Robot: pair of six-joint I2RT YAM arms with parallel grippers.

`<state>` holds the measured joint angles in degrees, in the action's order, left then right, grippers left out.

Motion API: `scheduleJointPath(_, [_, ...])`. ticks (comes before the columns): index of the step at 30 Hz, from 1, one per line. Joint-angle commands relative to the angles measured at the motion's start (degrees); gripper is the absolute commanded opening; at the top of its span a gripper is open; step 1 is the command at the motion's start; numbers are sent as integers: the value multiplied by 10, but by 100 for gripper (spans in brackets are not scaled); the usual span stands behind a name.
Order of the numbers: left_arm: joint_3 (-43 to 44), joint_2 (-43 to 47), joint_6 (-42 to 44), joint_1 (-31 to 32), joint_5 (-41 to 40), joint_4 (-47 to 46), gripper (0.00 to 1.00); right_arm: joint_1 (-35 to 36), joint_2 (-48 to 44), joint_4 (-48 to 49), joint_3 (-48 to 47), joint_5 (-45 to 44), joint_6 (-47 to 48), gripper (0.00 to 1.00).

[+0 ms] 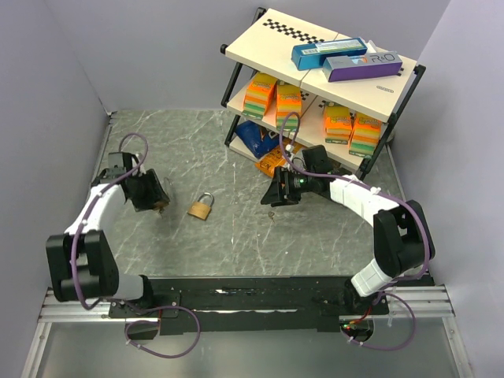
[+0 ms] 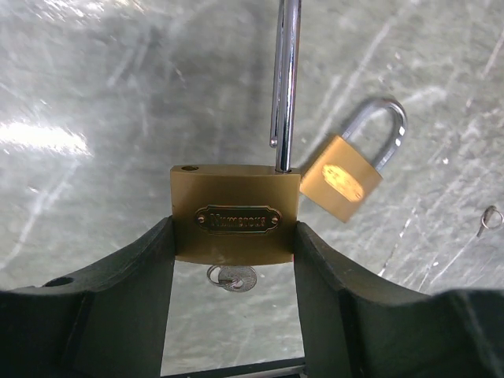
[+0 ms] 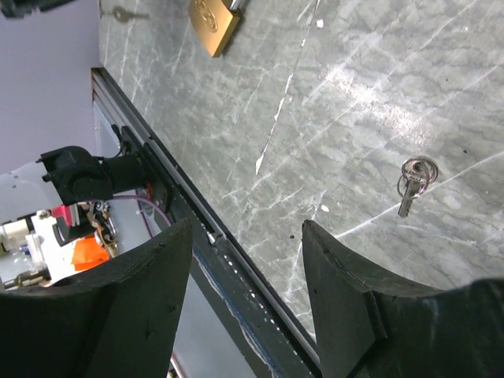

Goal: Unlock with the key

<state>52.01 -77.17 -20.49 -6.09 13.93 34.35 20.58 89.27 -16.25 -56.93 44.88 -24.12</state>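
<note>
My left gripper [image 1: 156, 201] [image 2: 234, 240] is shut on a brass padlock [image 2: 235, 213]. Its silver shackle [image 2: 285, 79] is raised, with one leg out of the body. A small key [image 2: 232, 277] shows just under the padlock's bottom edge; I cannot tell whether it sits in the keyhole. A second brass padlock [image 1: 201, 209] [image 2: 346, 177] [image 3: 213, 24] lies shut on the table. Another small key on a ring [image 3: 413, 179] [image 1: 272, 213] [image 2: 488, 219] lies on the table. My right gripper [image 1: 278, 195] [image 3: 246, 236] is open and empty, hovering just beside that key.
A three-tier shelf [image 1: 260, 47] with boxes stands at the back right, with blue and orange packets [image 1: 264, 150] on its lowest tier. The table's black front rail [image 3: 197, 236] shows between my right fingers. Grey walls close in the left and right sides.
</note>
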Motion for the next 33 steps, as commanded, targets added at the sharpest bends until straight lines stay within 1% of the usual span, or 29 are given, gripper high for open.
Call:
scheduleJointPath(1, [51, -42, 47, -30, 55, -23, 1, -6, -11, 19, 3, 15, 7, 64])
scheduleJointPath(6, [94, -121, 74, -45, 27, -31, 1, -6, -3, 17, -1, 20, 7, 64])
scheduleJointPath(13, [161, -213, 99, -46, -31, -38, 1, -7, -8, 11, -2, 24, 12, 64])
scheduleJointPath(18, [201, -279, 112, -47, -88, -39, 1, -7, -9, 9, -4, 22, 14, 64])
scheduleJointPath(27, [233, -326, 141, -54, -214, -63, 1, -7, 6, 3, -6, 22, 20, 64])
scheduleJointPath(33, [257, -366, 184, -89, -225, -80, 1, -6, 17, -5, -13, 22, 21, 64])
